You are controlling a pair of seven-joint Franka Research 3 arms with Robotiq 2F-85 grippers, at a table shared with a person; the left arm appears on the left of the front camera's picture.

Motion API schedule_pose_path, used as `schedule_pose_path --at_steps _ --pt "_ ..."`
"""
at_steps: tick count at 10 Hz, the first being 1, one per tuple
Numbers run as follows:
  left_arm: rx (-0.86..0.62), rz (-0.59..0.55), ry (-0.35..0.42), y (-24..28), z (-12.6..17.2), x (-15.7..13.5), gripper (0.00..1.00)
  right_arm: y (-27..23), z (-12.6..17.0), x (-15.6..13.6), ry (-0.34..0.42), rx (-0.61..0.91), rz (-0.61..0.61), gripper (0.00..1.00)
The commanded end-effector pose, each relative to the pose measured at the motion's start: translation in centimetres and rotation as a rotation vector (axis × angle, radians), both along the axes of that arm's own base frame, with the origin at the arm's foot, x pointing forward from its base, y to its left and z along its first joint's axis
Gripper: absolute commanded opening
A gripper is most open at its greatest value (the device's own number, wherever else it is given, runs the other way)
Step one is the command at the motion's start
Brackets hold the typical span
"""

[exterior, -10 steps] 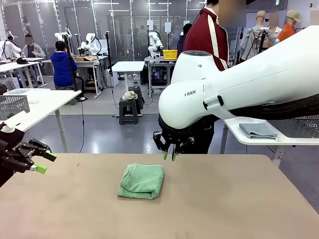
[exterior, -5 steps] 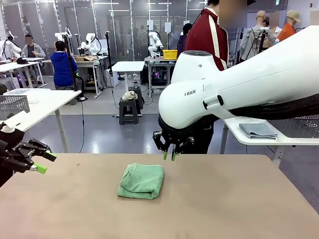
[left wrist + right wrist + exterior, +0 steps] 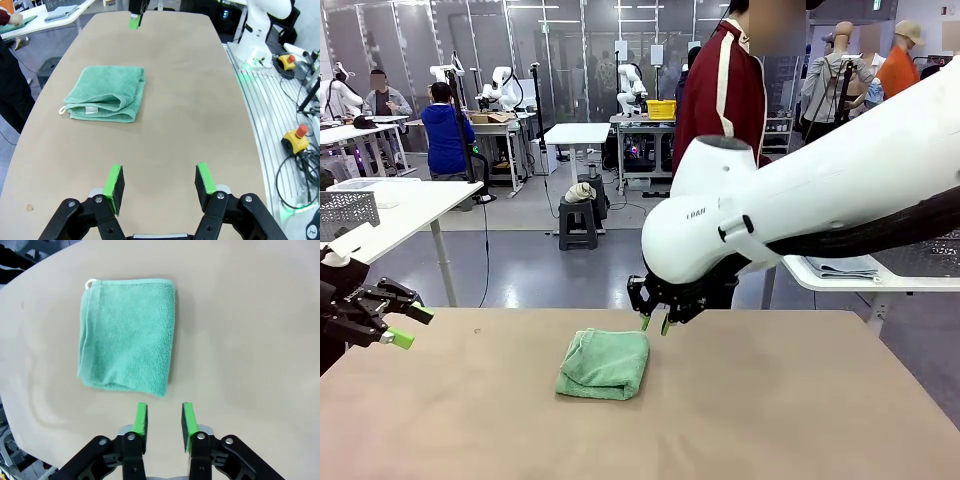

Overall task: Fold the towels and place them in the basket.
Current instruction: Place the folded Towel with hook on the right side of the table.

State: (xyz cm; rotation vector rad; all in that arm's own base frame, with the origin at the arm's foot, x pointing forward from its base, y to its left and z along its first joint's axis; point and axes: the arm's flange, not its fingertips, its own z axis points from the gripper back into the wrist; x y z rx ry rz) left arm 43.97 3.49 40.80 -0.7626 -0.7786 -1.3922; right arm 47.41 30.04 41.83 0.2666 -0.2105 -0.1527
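Sea-green towel (image 3: 604, 363), plain tan table (image 3: 800, 400), white arm (image 3: 820, 200), black right pincer (image 3: 654, 323) with bright green pads (image 3: 141, 419)

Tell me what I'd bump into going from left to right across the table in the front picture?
Left gripper, jaws open → green towel, folded → right gripper, jaws a little apart.

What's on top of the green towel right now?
Nothing rests on the green towel; its top is bare. The right gripper hangs beside its far corner, jaws part open, holding nothing. Whatever lies inside the folds or underneath is covered.
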Motion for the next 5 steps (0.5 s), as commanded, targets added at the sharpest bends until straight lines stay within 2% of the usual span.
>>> schedule_pose_path --at_steps 1,5 --pt "-0.015 0.003 -0.001 -0.1 0.2 -0.3 0.73 0.2 -2.8 1.8 0.004 0.060 -0.040 0.47" --pt "-0.015 0.003 -0.001 -0.1 0.2 -0.3 0.73 0.5 -7.6 4.9 0.085 0.128 -0.035 0.47"
